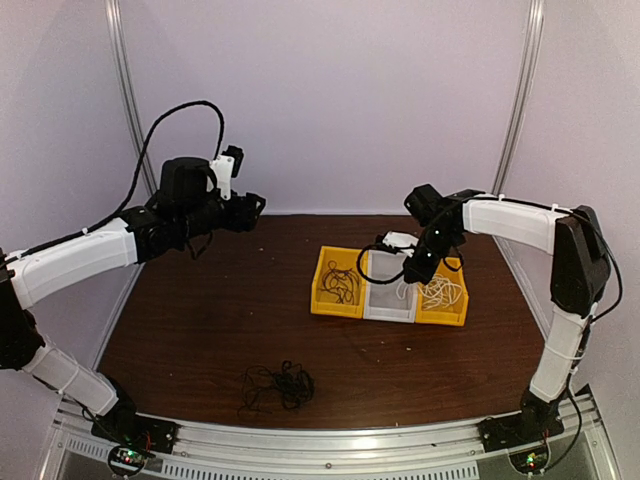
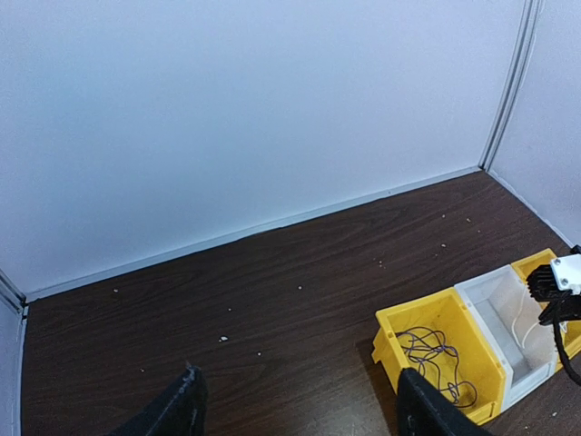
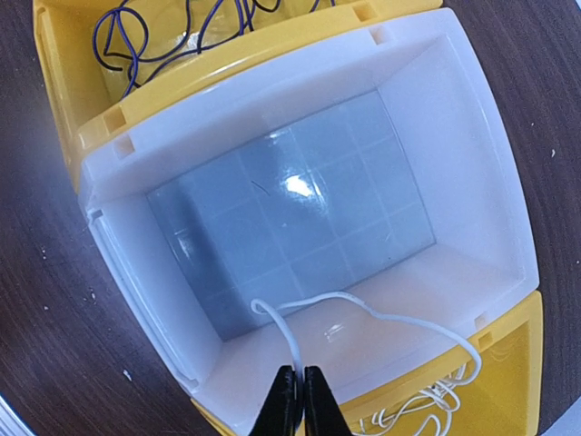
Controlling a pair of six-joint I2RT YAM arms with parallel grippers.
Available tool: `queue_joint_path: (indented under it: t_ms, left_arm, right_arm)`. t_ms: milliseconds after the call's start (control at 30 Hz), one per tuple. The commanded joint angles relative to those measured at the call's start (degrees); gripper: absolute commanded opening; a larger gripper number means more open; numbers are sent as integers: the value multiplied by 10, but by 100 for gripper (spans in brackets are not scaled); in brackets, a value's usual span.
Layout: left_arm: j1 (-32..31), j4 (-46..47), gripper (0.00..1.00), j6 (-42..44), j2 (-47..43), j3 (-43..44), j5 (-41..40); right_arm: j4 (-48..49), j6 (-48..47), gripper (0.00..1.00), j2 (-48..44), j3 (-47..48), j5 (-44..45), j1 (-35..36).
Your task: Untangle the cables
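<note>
A tangle of black cables (image 1: 277, 386) lies on the dark table near the front. My right gripper (image 3: 300, 386) is shut on a thin white cable (image 3: 363, 304), which loops over the white bin (image 3: 472, 136) and trails into the yellow bin (image 3: 427, 404) of white cables beside it. In the top view that gripper (image 1: 418, 268) hangs over the row of bins. A purple-black cable (image 3: 145, 45) lies in the other yellow bin (image 1: 338, 283). My left gripper (image 2: 300, 409) is open and empty, raised at the back left (image 1: 250, 210), far from the cables.
Three bins stand side by side right of centre: yellow (image 2: 390, 327), white (image 2: 495, 309), yellow (image 1: 442, 297). White walls enclose the table on three sides. A metal rail (image 1: 330, 440) runs along the near edge between the arm bases.
</note>
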Motion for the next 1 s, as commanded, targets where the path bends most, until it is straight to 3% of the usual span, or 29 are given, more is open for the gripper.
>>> queue_joint_path:
  t_ms: [0,467,767,967]
  left_arm:
    - [0,26,73,7,1,0,5]
    - [-1,25,73,6,10,0,11]
    - [-1,25,73,1,14,0,17]
    - [0,25,72,-1,17,0,22]
  right_arm:
    - [-7,4,3,-9,19,-5,2]
    - [0,4,0,-131,5,-10,-41]
    - [28,-6,0,-191,-78,2,-108]
    - [45,-10,0,-180,-125,2,-116]
